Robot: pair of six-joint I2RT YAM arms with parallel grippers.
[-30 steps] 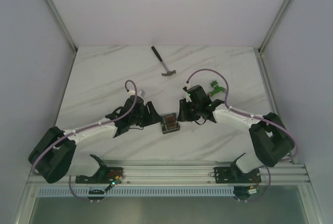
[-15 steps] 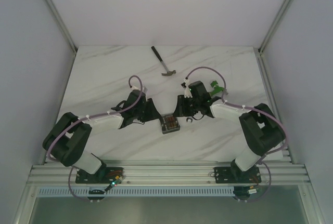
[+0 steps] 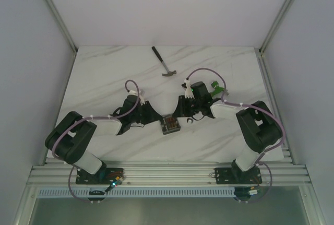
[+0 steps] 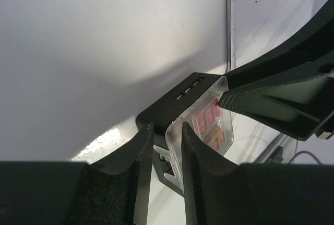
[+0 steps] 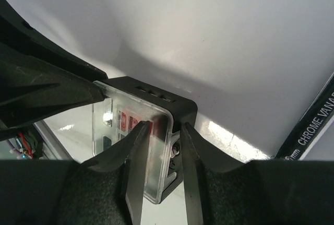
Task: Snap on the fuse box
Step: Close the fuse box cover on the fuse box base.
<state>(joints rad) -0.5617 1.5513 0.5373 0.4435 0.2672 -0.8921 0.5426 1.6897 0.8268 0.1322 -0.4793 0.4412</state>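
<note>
The fuse box, a small black box with reddish-orange fuses under a clear cover, lies on the white marble table between my two grippers. My left gripper meets its left side and my right gripper its right side. In the left wrist view the left gripper has its jaws nearly closed over the box's edge, one finger on the clear cover and one outside the black base. In the right wrist view the right gripper pinches the opposite edge of the box the same way.
A hammer lies at the back of the table. A green connector piece sits behind the right wrist. A chrome wrench lies just right of the box, its head visible in the top view. Walls enclose the table.
Both arms have drawn their elbows and shoulders in toward the table. The grippers have stayed at the fuse box, and the box has not moved.
</note>
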